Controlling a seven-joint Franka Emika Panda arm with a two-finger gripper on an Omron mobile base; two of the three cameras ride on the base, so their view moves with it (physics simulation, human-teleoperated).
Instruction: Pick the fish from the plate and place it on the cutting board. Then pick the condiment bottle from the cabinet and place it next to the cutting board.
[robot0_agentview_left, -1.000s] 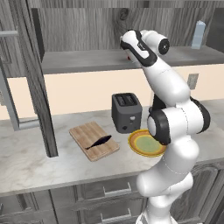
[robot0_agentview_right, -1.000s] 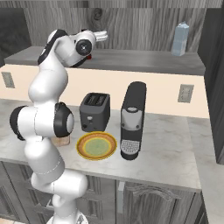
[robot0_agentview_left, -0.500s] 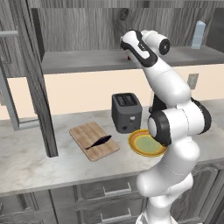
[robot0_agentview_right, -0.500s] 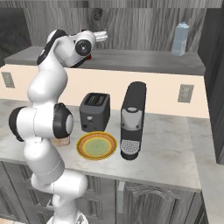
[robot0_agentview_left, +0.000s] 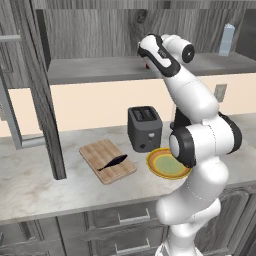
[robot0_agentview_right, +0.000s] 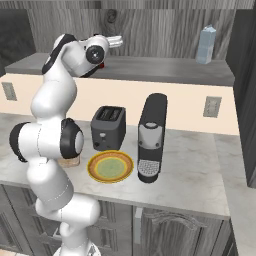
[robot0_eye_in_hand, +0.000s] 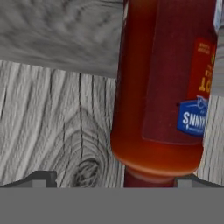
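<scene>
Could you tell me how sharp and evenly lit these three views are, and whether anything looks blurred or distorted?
Left base view: even, soft light, fish crisp on the cutting board. Right base view: equally sharp, a mild sheen on the coffee machine. Hand view: condiment bottle very close, label lettering soft, wood grain smeared; no glare.

The arm (robot0_agentview_left: 200, 135) is glossy white, made of thick rounded segments with black bands at the joints. Its wrist (robot0_agentview_right: 95, 52) carries a dark round cap with a small light centre. No cables are visible.
</scene>
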